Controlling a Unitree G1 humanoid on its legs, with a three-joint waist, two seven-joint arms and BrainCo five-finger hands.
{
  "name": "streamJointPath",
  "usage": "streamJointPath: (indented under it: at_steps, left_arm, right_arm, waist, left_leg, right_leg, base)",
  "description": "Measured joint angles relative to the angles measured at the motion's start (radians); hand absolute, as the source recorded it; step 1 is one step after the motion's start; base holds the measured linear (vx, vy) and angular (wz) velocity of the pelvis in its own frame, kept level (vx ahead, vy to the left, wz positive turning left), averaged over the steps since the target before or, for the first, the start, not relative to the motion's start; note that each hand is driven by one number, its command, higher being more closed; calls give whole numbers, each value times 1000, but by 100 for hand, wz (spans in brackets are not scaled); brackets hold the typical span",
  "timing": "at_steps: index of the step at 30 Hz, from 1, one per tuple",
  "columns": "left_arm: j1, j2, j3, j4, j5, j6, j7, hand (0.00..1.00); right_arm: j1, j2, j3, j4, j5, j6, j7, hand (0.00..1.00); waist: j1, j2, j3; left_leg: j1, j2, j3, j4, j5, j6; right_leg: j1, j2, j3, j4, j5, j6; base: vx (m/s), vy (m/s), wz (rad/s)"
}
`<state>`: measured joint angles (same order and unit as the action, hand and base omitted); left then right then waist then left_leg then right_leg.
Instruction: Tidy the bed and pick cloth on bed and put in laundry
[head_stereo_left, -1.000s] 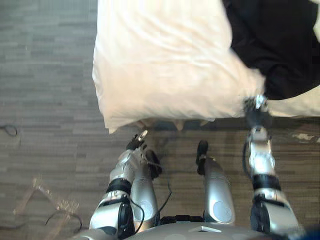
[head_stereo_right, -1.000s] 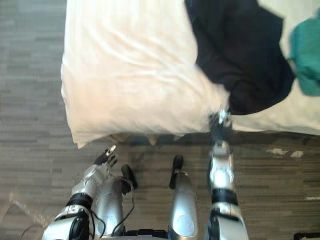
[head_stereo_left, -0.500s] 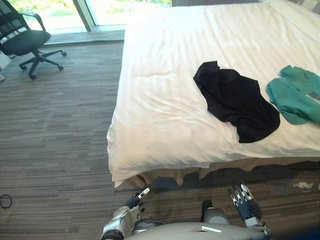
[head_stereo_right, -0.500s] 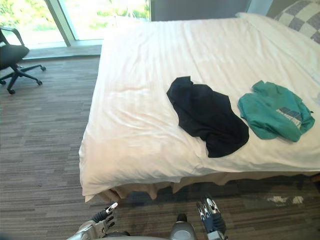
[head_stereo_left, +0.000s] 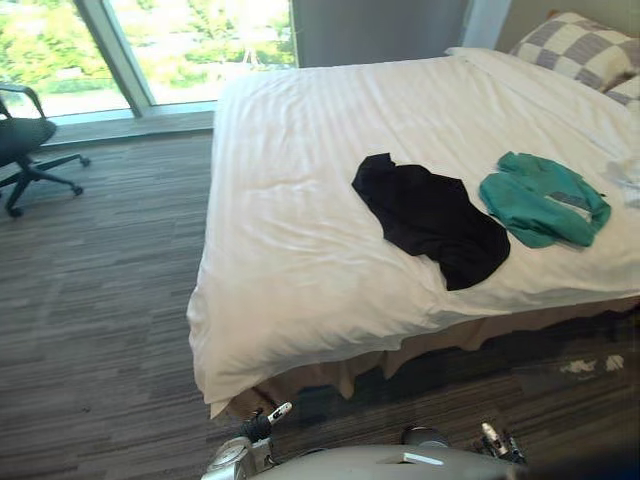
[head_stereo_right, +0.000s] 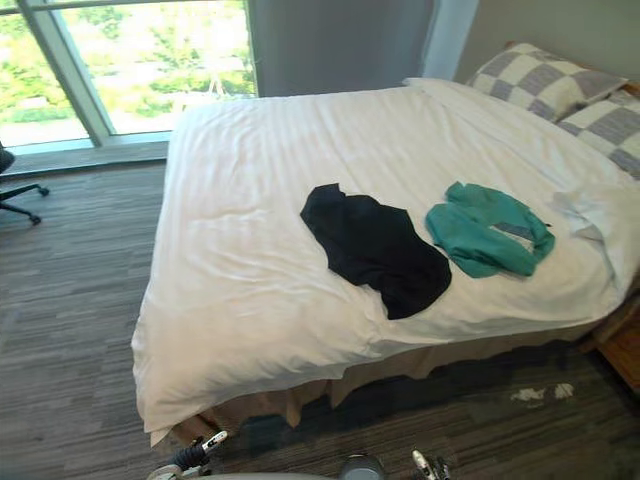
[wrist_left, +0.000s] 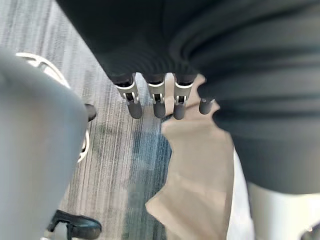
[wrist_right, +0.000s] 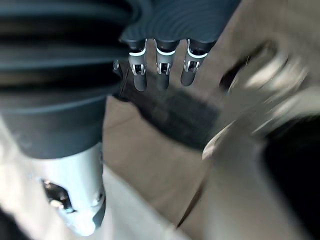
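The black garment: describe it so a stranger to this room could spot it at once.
Start at the white bed. Two garments lie side by side on it. The black garment is left of the teal garment, farther from the pillows.

Bed (head_stereo_left: 300, 250) w/ black cloth (head_stereo_left: 430, 215), green cloth (head_stereo_left: 540, 200), checked pillows (head_stereo_left: 575, 50).

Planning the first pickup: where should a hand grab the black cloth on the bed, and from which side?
Probably its rounded end nearest the bed's near edge: the black cloth lies flat, and that end is closest. Come from above on the near side, pinching a fold.
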<state>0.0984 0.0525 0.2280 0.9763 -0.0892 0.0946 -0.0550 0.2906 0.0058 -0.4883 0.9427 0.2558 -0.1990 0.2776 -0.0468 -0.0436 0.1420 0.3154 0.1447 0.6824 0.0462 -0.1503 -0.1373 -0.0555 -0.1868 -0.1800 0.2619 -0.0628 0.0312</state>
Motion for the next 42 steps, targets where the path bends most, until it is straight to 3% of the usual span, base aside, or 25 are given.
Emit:
streamJointPath:
  at_steps: [3,5,6,8,10,11,12,13,15,16,18,21,26,29,31,33,34,36,37,38,39,41,42]
  left_arm:
    - [-21,24,-55,7,0,-4,21,0]
    - [-36,33,-80,21,0,-5,29,0]
    - [-39,31,-107,26,1,-17,35,0]
    - [-44,45,-145,24,1,-23,41,0]
    - [-45,44,-142,20,-4,-31,53,0]
    - [-41,37,-131,22,-7,-31,61,0]
    - [-33,38,-134,21,-7,-31,63,0]
    - [-39,35,-155,22,-7,-26,66,0]
    - [-56,20,-201,23,-6,-16,65,0]
    - [-60,18,-201,26,-6,-11,65,0]
    - [-72,23,-201,29,-5,-9,65,0]
    - [-78,32,-218,29,-6,-9,65,0]
    - [-67,27,-216,29,-7,-12,65,0]
    - [-56,29,-192,29,-4,-21,65,0]
    - [-50,23,-156,27,-4,-31,64,0]
    - [-34,6,-96,26,-11,-51,64,0]
    - [-23,-2,-52,24,-23,-62,64,0]
    - [-19,-8,-15,21,-41,-64,65,0]
    - [-18,-15,-13,27,-48,-68,62,0]
    - [-16,-15,-8,25,-54,-69,61,0]
    - [-10,-8,-1,15,-56,-75,60,0]
    - [-2,-22,-2,21,-52,-79,53,0]
    - [-3,-41,-4,21,-52,-80,46,0]
  right_arm:
    - [-41,-40,70,58,-146,-27,-49,0]
    - [-73,-56,117,77,-168,-27,-70,0]
    - [-112,-56,148,77,-189,-28,-85,0]
    - [-122,-55,161,77,-227,-28,-95,0]
    - [-115,-68,192,74,-263,-41,-128,0]
    - [-122,-70,217,74,-276,-55,-141,0]
    - [-140,-69,242,77,-292,-64,-155,0]
    - [-152,-86,253,75,-298,-66,-160,0]
    - [-157,-110,259,80,-296,-59,-173,0]
    - [-158,-112,260,79,-287,-54,-175,0]
    - [-157,-98,262,76,-276,-52,-175,0]
    - [-149,-97,262,76,-271,-43,-175,0]
    - [-142,-107,248,76,-215,-37,-172,0]
    - [-137,-105,242,80,-174,-26,-164,0]
    - [-138,-104,236,86,-139,-21,-154,0]
    - [-157,-104,216,105,-73,19,-142,0]
    - [-177,-104,203,118,-60,40,-140,0]
    - [-179,-101,203,102,-53,36,-126,0]
    - [-185,-96,201,91,-53,30,-114,0]
    - [-175,-97,201,86,-53,27,-113,0]
    - [-128,-94,202,74,-54,15,-106,0]
    - [-101,-98,202,65,-50,-6,-93,0]
    - [-100,-96,202,64,-34,-26,-84,0]
  waist:
    - [5,-19,22]
    - [5,-27,32]
    - [10,-5,38]
    - [-8,-22,42]
    - [11,-21,37]
    - [13,-4,38]
    - [13,-3,37]
    - [5,18,51]
    - [0,57,54]
    - [4,72,51]
    - [-3,52,61]
    - [-4,47,63]
    - [-18,78,79]
    - [-18,78,81]
    - [-18,72,83]
    - [-10,60,88]
    - [-9,63,86]
    - [4,77,80]
    - [23,103,86]
    - [22,92,87]
    - [14,58,71]
    - [5,77,58]
    - [2,93,49]
  left_leg:
    - [-3,-13,-25,31,-45,33]
    - [-5,-28,-48,24,-59,55]
    - [-12,-5,-1,34,-60,49]
    - [-9,-9,8,63,-63,38]
    - [-6,-12,29,115,-73,38]
    - [-26,11,41,167,-77,54]
    - [-65,39,49,265,-89,103]
    - [-96,65,33,315,-125,123]
    - [-115,57,21,279,-144,126]
    - [-100,56,21,255,-140,109]
    - [-98,61,41,257,-138,106]
    - [-105,68,57,278,-131,95]
    - [-109,83,79,328,-121,88]
    - [-110,83,68,356,-105,89]
    - [-120,79,-14,394,-100,96]
    - [-144,29,-224,405,-117,126]
    - [-137,-25,-363,360,-124,144]
    - [-109,-40,-418,328,-114,160]
    - [-131,-8,-427,376,-127,177]
    - [-135,-11,-424,402,-128,176]
    - [-141,-45,-418,463,-129,175]
    - [-158,-23,-446,543,-136,169]
    - [-158,-23,-445,521,-182,159]
  right_leg:
    - [-48,1,-40,63,7,-13]
    - [-59,15,-40,49,36,-25]
    - [-84,12,-81,96,6,-43]
    - [-104,-57,-192,377,-117,-80]
    - [-69,-32,-251,321,-132,-90]
    - [-36,3,-251,231,-127,-90]
    - [4,36,-244,105,-122,-81]
    - [21,67,-218,23,-80,-83]
    - [30,119,-179,-56,-31,-83]
    - [21,135,-160,-56,-26,-79]
    - [9,136,-139,-56,-25,-74]
    - [-2,149,-111,-85,1,-75]
    - [12,167,-63,-145,33,-79]
    - [29,190,-17,-205,55,-73]
    - [33,209,47,-222,85,-77]
    - [28,235,154,-229,99,-77]
    - [12,264,236,-231,101,-75]
    - [-11,308,288,-238,96,-80]
    - [-76,317,241,-78,36,-143]
    - [-101,307,219,15,19,-164]
    - [-75,271,238,33,-37,-98]
    - [-34,292,284,-25,-20,-94]
    - [-24,292,297,-61,-9,-81]
  base:
    - [6,-30,-63]
    - [-68,17,-73]
    - [-101,7,-68]
    - [-24,-31,-32]
    - [66,-24,-73]
    - [16,-41,-116]
    - [-29,-47,-116]
    - [-76,6,-99]
    - [-97,77,-80]
    - [-45,48,-60]
    - [-85,8,-35]
    - [-74,2,-28]
    - [-65,14,-32]
    - [-37,-20,-46]
    - [-13,-28,-77]
    - [4,21,-137]
    - [-4,91,-172]
    - [-11,73,-191]
    - [8,32,-162]
    - [69,48,-125]
    - [83,57,-81]
    - [57,134,-85]
    - [12,136,-73]
